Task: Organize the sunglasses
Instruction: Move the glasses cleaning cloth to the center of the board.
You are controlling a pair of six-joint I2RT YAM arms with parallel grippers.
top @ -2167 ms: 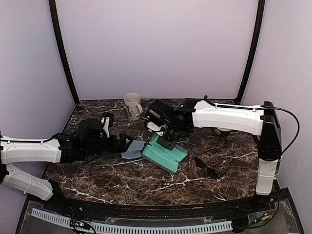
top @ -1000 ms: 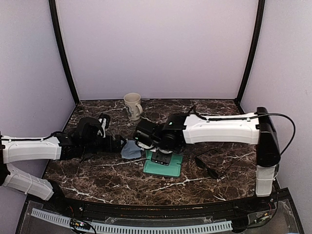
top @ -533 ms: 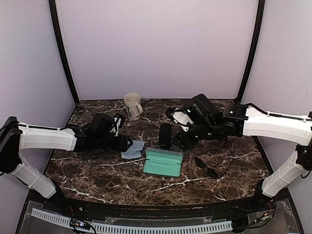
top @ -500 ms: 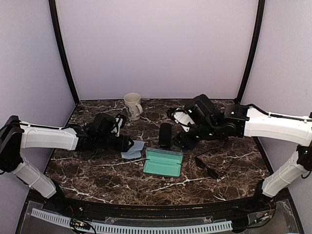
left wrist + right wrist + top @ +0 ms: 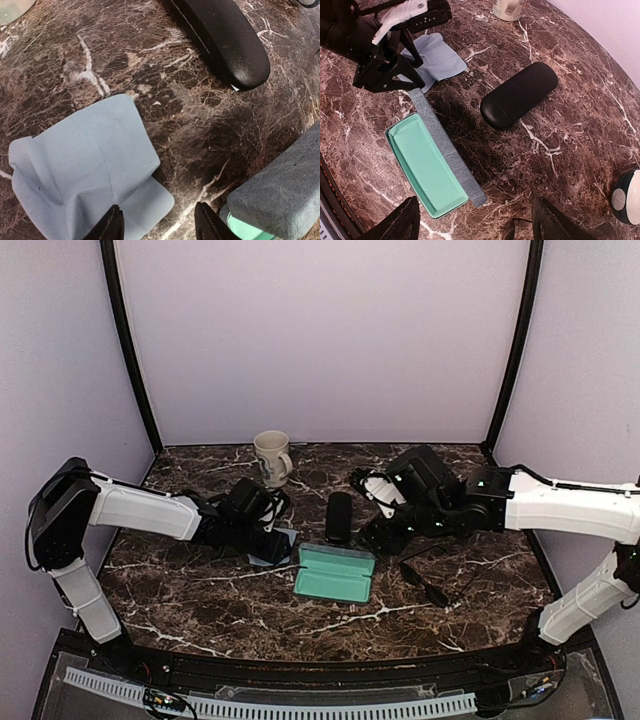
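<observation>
A dark marble table [image 5: 200, 605] with white veins. Nearest, an open case [image 5: 335, 575], grey-blue outside and mint inside, lies with its long side left to right. Just right of it, apart, one pair of sunglasses [image 5: 422, 580] lies flat on the table. Their long axis runs diagonally from far-left to near-right; which way the lenses face is too small to tell. Left of the case, the left gripper [image 5: 158, 207] hangs over a corner of a blue cloth [image 5: 85, 165], jaws partly apart. The right gripper [image 5: 475, 200] hovers wide and empty. Farther back lie a closed black case [image 5: 339, 517] and a cream mug [image 5: 271, 457]. Lavender walls [image 5: 320, 330] enclose the table.
</observation>
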